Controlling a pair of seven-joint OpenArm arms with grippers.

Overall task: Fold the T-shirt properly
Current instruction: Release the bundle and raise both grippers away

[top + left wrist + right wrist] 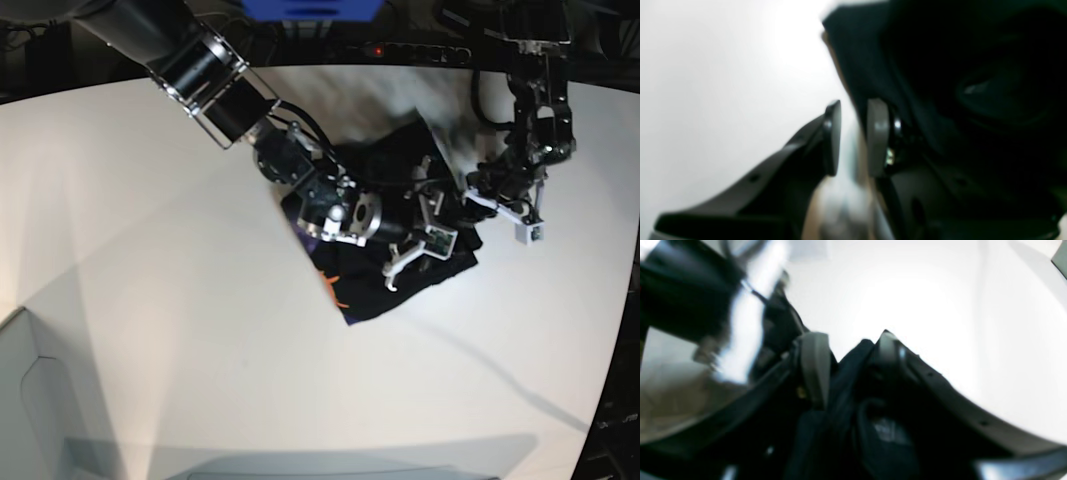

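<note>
The black T-shirt (445, 268) lies bunched at the table's middle, with an orange mark and purplish lining showing at its left edge. My right gripper (418, 238) reaches over it from the upper left. In the right wrist view its fingers (815, 366) stand apart, and a fold of the T-shirt (853, 370) rises loosely between them. My left gripper (478, 196) sits at the bundle's right edge. In the left wrist view the left gripper (855, 136) shows a narrow empty gap between its pads. The T-shirt (907, 66) drapes against the outside of the right pad.
The white table (180, 300) spreads around the bundle. A grey bin corner (25, 400) sits at the lower left. Dark equipment and cables (420, 45) line the far edge. The right arm's thick black-and-silver links (215, 75) cross the upper left.
</note>
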